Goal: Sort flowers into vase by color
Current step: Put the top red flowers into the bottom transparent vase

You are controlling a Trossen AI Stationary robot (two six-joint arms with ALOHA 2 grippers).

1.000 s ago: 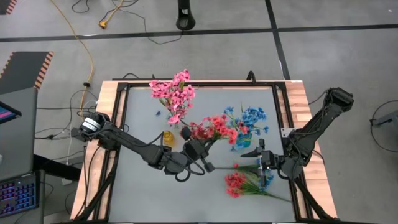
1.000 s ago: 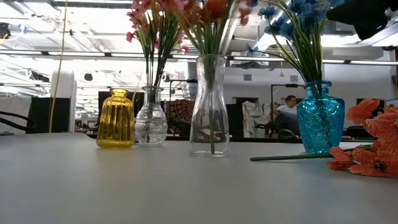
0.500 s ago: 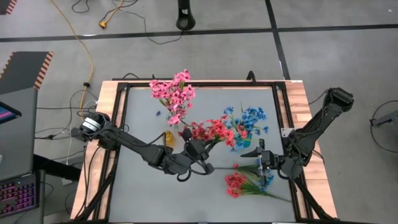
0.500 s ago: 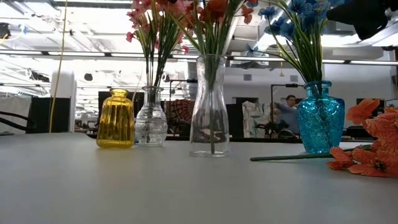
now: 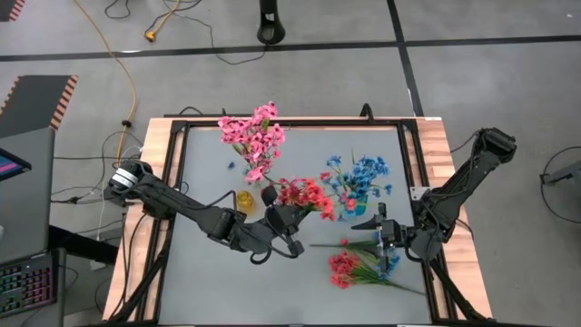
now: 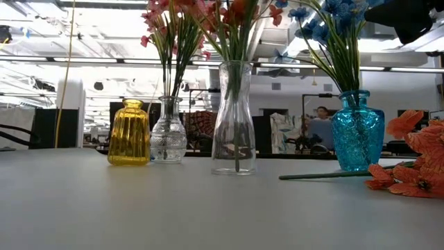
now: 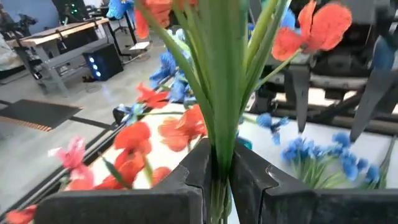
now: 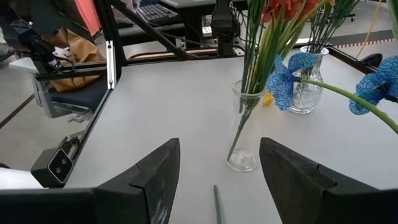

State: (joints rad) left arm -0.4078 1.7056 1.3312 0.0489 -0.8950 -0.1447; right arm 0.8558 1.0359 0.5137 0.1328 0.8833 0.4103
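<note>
Left gripper (image 7: 219,180) clamped on coral-red flowers (image 5: 304,193) standing in tall clear vase (image 6: 234,118), right gripper (image 8: 214,171) spread wide, empty.

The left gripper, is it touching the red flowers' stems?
Touching. The left wrist view shows the left gripper shut on the stems.

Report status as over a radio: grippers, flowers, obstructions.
Left gripper shut on coral-red flowers standing in the tall clear vase. Right gripper open, idle beside loose flowers on the table. Nothing obstructing.
</note>
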